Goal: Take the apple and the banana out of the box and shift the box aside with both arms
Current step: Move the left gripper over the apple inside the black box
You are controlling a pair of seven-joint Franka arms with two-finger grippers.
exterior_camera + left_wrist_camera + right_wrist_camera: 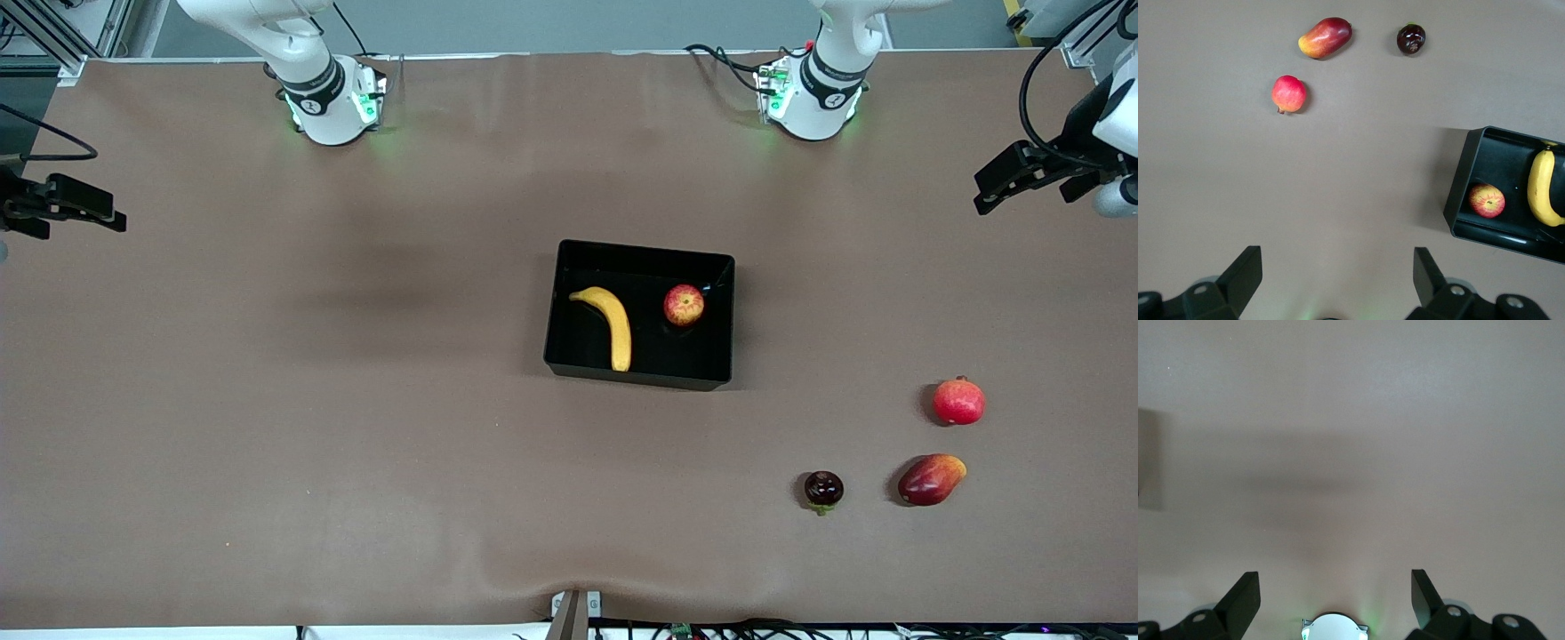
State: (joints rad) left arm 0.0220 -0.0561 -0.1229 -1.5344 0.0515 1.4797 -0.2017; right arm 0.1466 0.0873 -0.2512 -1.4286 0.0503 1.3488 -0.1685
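Nearest the front camera, toward the left arm's end of the brown worktop point(267, 427), lie a small dark fruit point(823, 489) and, beside it, an oval red-orange mango point(931, 479). A little farther from the camera sits a plain red crowned fruit point(958, 401).

Farther still, around the middle of the worktop, rests the black box point(640, 373) (open-topped, low-walled). The banana point(613, 325) lies inside it toward the right arm's end, and the apple point(684, 305) sits inside toward the left arm's end, well apart from the banana.

Both arms wait at the edges. The left pincer point(996, 188) hangs over the left arm's end of the worktop, its fingers point(1243, 272) spread wide apart and holding nothing. The right pincer point(98, 213) hangs over the right arm's end, its fingers point(1241, 597) likewise spread apart and empty, with only bare worktop under it
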